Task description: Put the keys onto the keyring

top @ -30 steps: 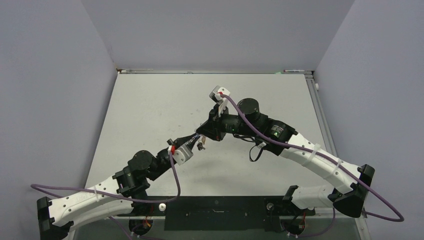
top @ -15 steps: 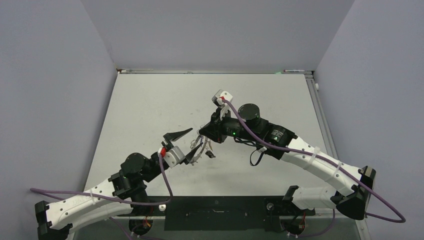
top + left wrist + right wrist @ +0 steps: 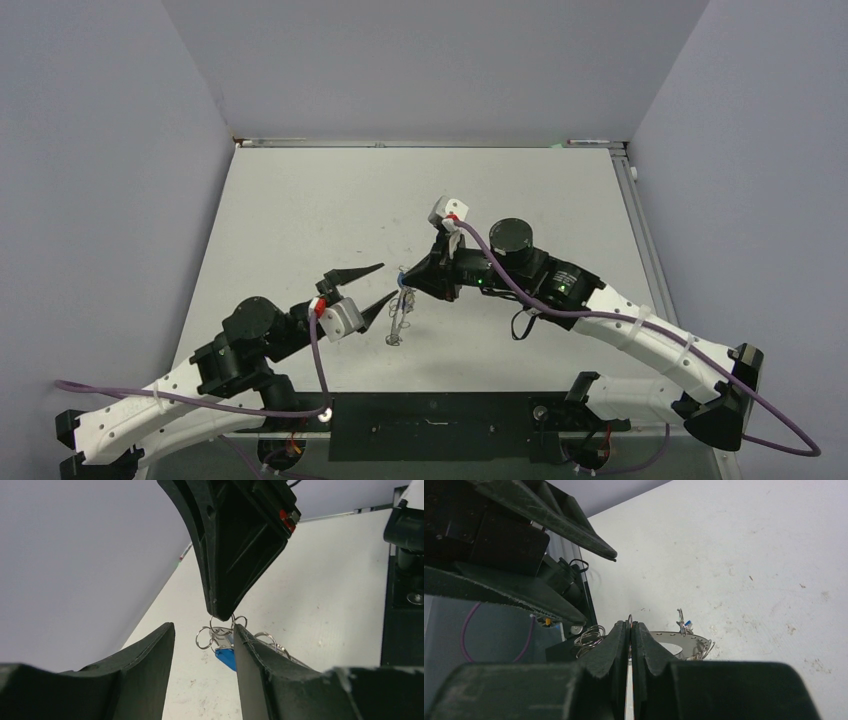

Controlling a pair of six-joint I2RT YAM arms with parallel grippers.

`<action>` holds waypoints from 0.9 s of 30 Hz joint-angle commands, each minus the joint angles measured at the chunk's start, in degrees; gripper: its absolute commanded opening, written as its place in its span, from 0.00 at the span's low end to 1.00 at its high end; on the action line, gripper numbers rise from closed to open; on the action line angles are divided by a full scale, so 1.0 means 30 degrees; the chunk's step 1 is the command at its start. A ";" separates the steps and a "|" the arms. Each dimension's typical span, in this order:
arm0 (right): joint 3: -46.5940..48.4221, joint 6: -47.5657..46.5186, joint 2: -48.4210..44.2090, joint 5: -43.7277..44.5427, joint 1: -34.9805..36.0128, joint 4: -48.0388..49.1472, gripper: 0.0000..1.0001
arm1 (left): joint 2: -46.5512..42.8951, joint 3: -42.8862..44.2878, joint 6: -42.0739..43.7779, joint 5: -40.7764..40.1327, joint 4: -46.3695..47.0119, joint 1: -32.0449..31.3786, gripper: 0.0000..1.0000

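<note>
Right fingers point(image 3: 618, 647) clench the keyring point(image 3: 694, 638), blue-tagged keys point(image 3: 226, 656) dangling over the counter point(image 3: 300, 220); left fingers point(image 3: 150, 655) gape, released, alongside.

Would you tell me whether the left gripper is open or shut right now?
Open: the left gripper has its fingers spread well apart.

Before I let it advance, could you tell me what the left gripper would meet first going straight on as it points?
Most likely the key bunch with its blue tag, hanging from the shut right gripper, framed between the fingers of the open left gripper. How far ahead is hard to judge.
</note>
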 commanded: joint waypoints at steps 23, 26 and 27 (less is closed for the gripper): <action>-0.1642 -0.1616 -0.2317 -0.5769 0.0212 0.5035 0.05 | 0.2229 0.2905 0.1064 0.3767 -0.2747 0.0031 0.22; -0.1661 -0.1767 -0.2302 -0.5959 0.0258 0.4886 0.05 | 0.2448 0.3021 0.1154 0.3765 -0.2824 0.0017 0.14; -0.1652 -0.1801 -0.2289 -0.6004 0.0250 0.4852 0.05 | 0.2457 0.3003 0.1154 0.3842 -0.2824 0.0006 0.13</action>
